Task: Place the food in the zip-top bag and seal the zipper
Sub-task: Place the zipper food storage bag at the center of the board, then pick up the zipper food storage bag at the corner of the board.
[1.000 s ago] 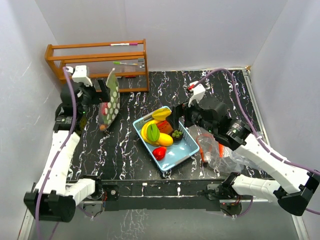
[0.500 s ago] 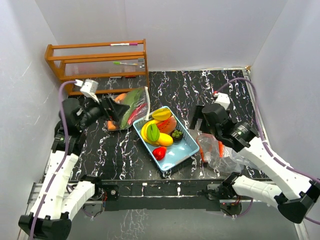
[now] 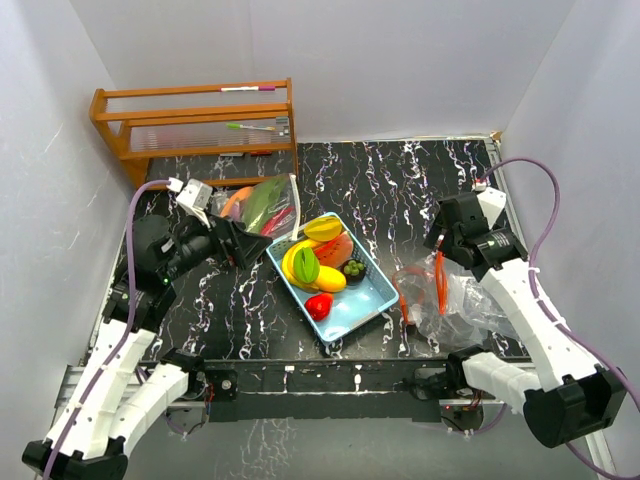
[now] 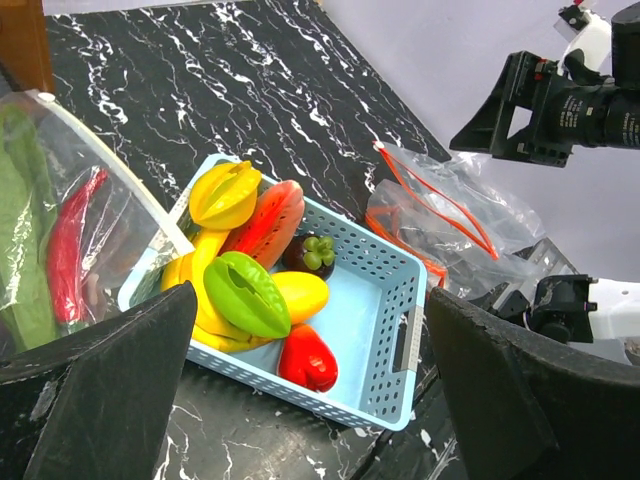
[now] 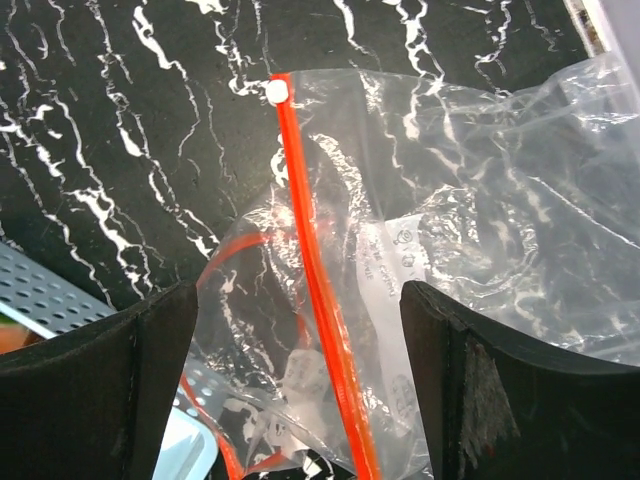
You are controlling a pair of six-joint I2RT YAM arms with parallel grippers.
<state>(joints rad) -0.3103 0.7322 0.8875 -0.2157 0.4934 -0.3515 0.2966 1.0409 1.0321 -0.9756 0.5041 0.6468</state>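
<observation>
Both wide, left jaws beside filled bag, right jaws over orange-zip bag, near table edge.

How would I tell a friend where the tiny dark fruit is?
Look at the light-blue basket mid-table. Beside the watermelon slice and the yellow mango, towards the basket's bare end, sits a small dark ball with a green top. It is the only dark piece there.

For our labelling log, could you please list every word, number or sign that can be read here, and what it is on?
Faint grey print on the clear zip-top bag, seen by the right wrist camera: too blurred to read.
No readable text on the blue basket, the toy food or the wooden rack.
</observation>
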